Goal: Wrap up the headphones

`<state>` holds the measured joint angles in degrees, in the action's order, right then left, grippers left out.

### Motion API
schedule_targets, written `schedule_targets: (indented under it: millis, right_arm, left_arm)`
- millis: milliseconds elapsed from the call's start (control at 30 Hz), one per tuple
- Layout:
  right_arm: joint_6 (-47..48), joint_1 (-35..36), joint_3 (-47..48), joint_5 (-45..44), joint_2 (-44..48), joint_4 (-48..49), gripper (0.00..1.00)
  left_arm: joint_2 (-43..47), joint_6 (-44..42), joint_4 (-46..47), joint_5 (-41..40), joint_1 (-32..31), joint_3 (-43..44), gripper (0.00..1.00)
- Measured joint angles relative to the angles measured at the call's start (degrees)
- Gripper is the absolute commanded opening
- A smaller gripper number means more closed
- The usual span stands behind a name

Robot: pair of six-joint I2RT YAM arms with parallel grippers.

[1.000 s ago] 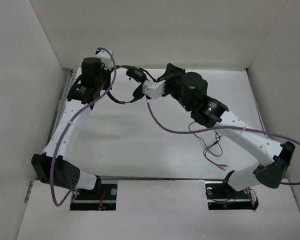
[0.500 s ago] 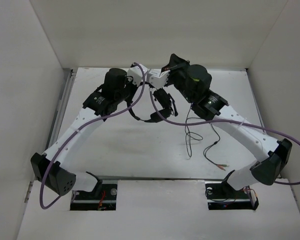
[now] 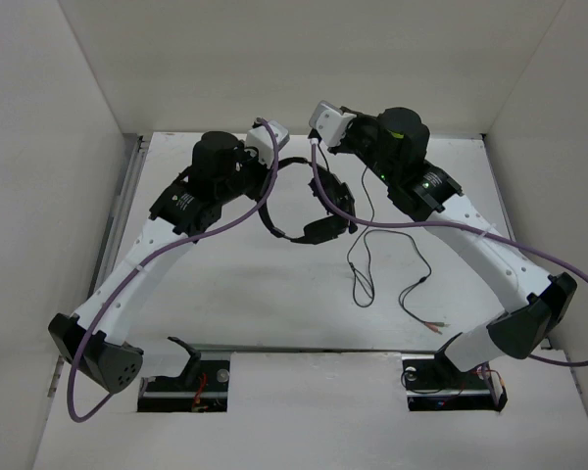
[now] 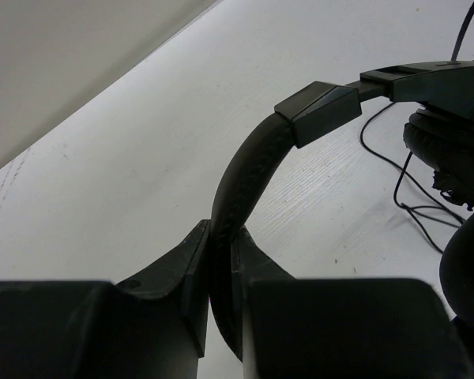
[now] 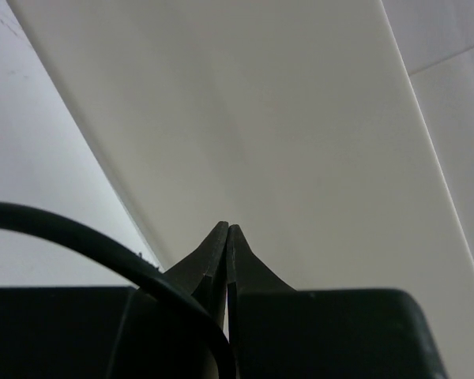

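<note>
**Figure: Two-handed hold during cable wrapping.** The left gripper is clamping the headband of the headphones edge-on between closed fingers. From those fingertips the band is arcing forward and to the gripper's right, and one earcup is hanging beyond its far end. The set appears to be riding clear of the table rather than resting on it.

The right gripper is pressing its fingers together, tips meeting. A black cable is running into the seam near the finger roots, so it is judged to be pinched there, although the contact itself is hidden.

In the overhead view the headphones are hanging between the two hands, with the band in the left one and the cable in the right. The band's long axis is running from the left gripper toward the right. The cable is dropping from beside the right gripper, passing just to the right of the earcups. It is trailing in loose loops back toward that arm's base and ending in small coloured plugs.

The right hand is therefore the nearer to the slack, and any winding would call for it to circle the held band. The back wall is standing close beyond both hands, and the open room is lying on their near side.
</note>
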<state>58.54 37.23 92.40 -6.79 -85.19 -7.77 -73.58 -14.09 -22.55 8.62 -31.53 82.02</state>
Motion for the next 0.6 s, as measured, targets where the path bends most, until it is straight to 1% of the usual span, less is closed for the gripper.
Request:
schedule_targets:
  millis: [267,600]
  right_arm:
    - [-5.5,0.5,1.1,2.2,-1.6,-2.4,0.04]
    - [-7.5,1.2,0.6,2.8,-3.9,-3.5,0.04]
  left_arm:
    - [-1.5,0.3,0.0,1.5,-1.8,3.1,0.0]
    - [-4.3,-0.2,-1.3,1.9,-4.7,7.7,0.0]
